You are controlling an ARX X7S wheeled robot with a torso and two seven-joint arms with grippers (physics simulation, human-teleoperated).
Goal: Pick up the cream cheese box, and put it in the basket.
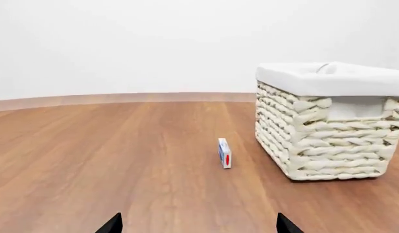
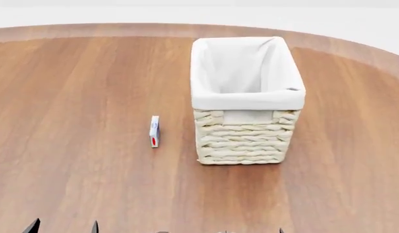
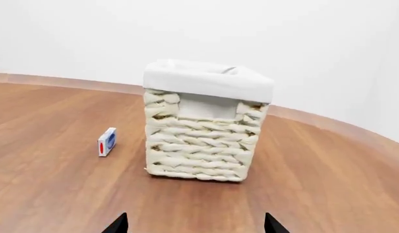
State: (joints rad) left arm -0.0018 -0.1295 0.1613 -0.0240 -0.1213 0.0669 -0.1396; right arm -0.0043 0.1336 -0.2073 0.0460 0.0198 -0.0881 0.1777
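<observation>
The cream cheese box (image 2: 154,131) is a small white carton with a blue logo and a red mark, standing on edge on the wooden table, just left of the basket. It also shows in the left wrist view (image 1: 224,153) and the right wrist view (image 3: 107,141). The basket (image 2: 245,127) is tall woven cream wicker with a white liner; it shows in both wrist views (image 1: 329,131) (image 3: 203,141). My left gripper (image 1: 198,228) is open and empty, well short of the box. My right gripper (image 3: 194,228) is open and empty, short of the basket. Only fingertips (image 2: 32,227) show in the head view.
The round wooden table (image 2: 70,97) has its curved far edge against a white wall. The basket's inside is lined with white cloth and holds nothing visible.
</observation>
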